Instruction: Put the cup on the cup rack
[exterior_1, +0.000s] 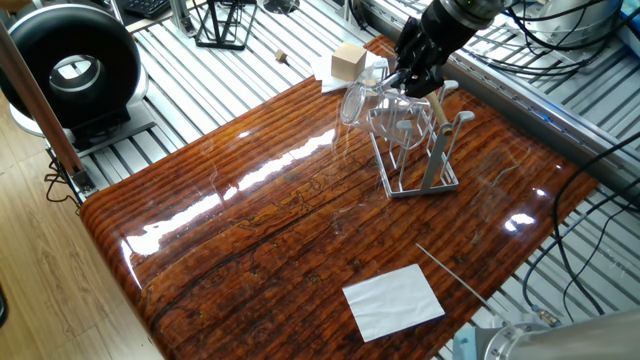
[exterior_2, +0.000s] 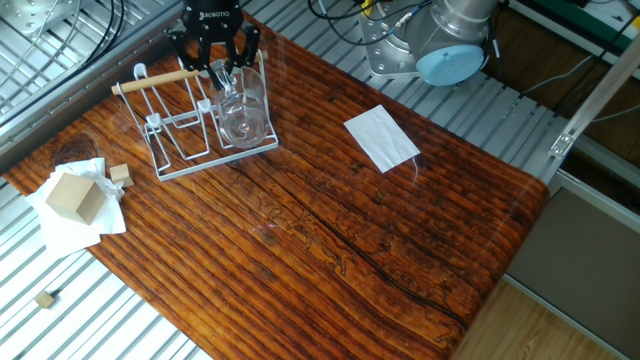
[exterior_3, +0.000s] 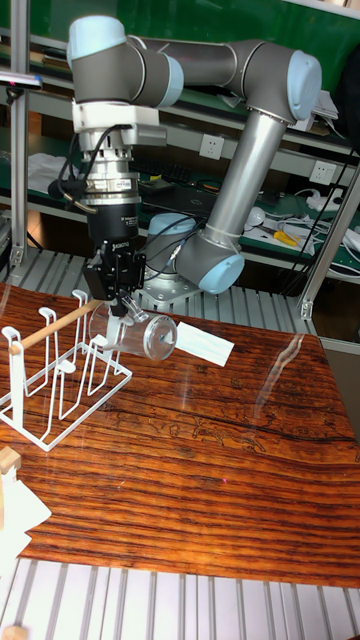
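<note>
The cup (exterior_3: 140, 333) is gripped by the end effector (exterior_3: 117, 298) and tilted sideways over the cup rack (exterior_3: 55, 385), apparently for threading onto a peg.
</note>
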